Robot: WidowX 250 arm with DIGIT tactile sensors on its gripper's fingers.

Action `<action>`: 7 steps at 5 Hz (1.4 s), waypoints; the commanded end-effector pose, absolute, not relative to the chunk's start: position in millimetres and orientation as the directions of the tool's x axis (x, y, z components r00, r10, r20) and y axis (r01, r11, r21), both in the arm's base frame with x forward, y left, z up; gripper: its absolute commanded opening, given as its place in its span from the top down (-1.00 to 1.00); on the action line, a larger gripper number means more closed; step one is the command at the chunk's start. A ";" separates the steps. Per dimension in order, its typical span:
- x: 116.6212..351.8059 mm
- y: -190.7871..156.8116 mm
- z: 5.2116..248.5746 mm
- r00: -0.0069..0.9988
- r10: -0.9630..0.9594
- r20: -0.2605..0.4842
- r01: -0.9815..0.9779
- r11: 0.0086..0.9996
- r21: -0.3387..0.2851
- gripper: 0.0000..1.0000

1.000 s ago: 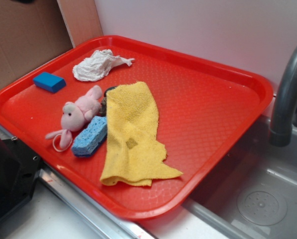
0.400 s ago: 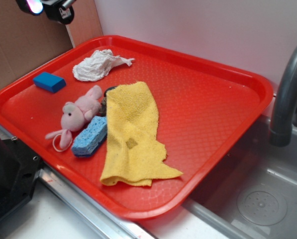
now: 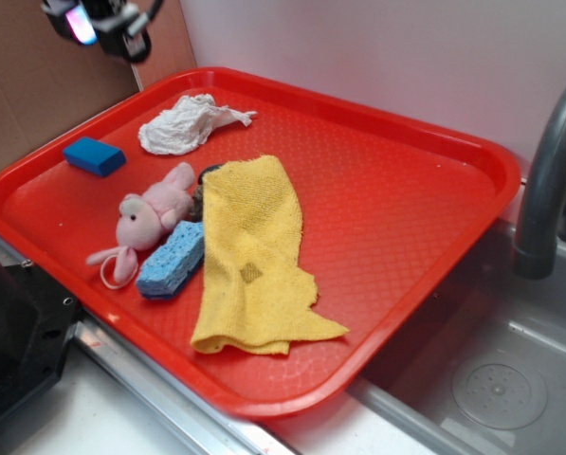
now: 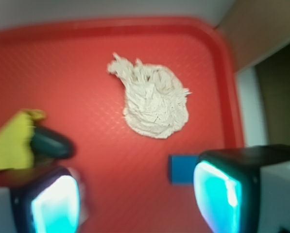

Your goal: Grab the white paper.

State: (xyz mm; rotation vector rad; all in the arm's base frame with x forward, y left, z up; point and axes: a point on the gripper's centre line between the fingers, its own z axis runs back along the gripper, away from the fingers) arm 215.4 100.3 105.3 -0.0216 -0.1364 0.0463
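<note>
**Gripper above tray corner, white paper unheld**

Gripper (image 3: 100, 27) position: upper left of the exterior view, above and outside the far-left corner of the red tray (image 3: 425, 246), in front of the brown cardboard panel (image 3: 36, 85). It touches nothing. In the wrist view its two fingers (image 4: 222, 191) stand well apart at the bottom edge, with bare tray surface between them, so the jaws are spread and empty (the fingers show a cyan glow in this view).

White paper (image 3: 183, 124) location: far-left area of the tray, lying flat on the tray surface. It is a crumpled wad with a twisted tail pointing right in the exterior view. In the wrist view the white paper (image 4: 154, 102) lies ahead of the fingers, roughly centred between them and clear of both.

Other tray contents:

- Small blue block (image 3: 94, 155), near the left rim, in front of the paper and apart from it. The wrist view shows it just beside the right-hand finger.
- Pink plush toy (image 3: 150, 220), lying mid-left on the tray.
- Light blue sponge (image 3: 173, 258), touching the plush toy on its near side.
- Yellow cloth (image 3: 254, 256), spread from the tray centre toward the near rim; it overlaps the sponge edge and partly covers a dark object (image 3: 205, 176) (identity cannot be determined).

Grey faucet (image 3: 548, 180) stands right of the tray, over the sink (image 3: 491, 379).
</note>
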 end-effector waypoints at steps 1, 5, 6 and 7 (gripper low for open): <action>244.5 143.8 76.7 0.969 -0.090 0.231 0.105 0.993 -0.052 -1.00; 334.4 120.7 3.2 0.971 -0.225 0.086 0.220 0.973 0.064 1.00; 320.4 119.2 10.0 0.971 -0.215 0.108 0.209 0.976 0.065 1.00; 296.3 125.6 35.8 0.964 -0.174 0.200 0.162 0.984 0.074 1.00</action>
